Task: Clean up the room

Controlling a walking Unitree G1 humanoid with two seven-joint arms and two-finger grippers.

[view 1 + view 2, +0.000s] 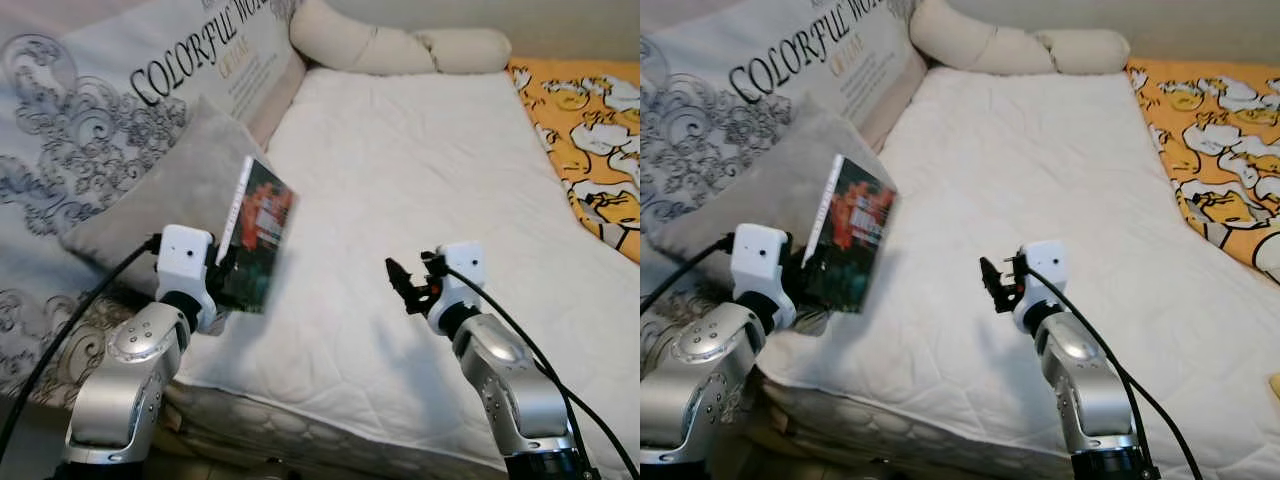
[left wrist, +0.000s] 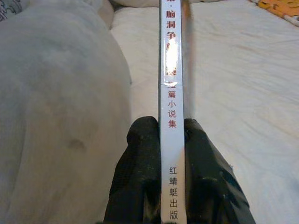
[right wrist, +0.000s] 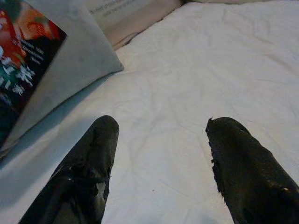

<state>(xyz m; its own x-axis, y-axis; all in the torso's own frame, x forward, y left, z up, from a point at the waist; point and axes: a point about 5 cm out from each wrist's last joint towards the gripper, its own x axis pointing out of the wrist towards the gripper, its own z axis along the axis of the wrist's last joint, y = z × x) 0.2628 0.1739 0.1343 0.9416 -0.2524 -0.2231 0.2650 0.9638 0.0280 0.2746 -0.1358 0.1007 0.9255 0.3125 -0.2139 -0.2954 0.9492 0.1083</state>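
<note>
My left gripper (image 1: 228,275) is shut on a book (image 1: 258,235) with a dark cover, red and white print and a white spine, held upright above the near left corner of the white mattress (image 1: 420,190). The left wrist view looks along the book's spine (image 2: 172,107), clamped between both black fingers (image 2: 140,168). My right gripper (image 1: 400,280) hovers open over the mattress's near middle, nothing between its fingers (image 3: 93,158). The book's cover (image 3: 21,56) shows at the edge of the right wrist view.
A grey pillow (image 1: 165,190) leans behind the book against a printed headboard cushion (image 1: 130,90). A cream bolster (image 1: 390,45) lies at the far end. An orange patterned blanket (image 1: 590,130) covers the bed's right side.
</note>
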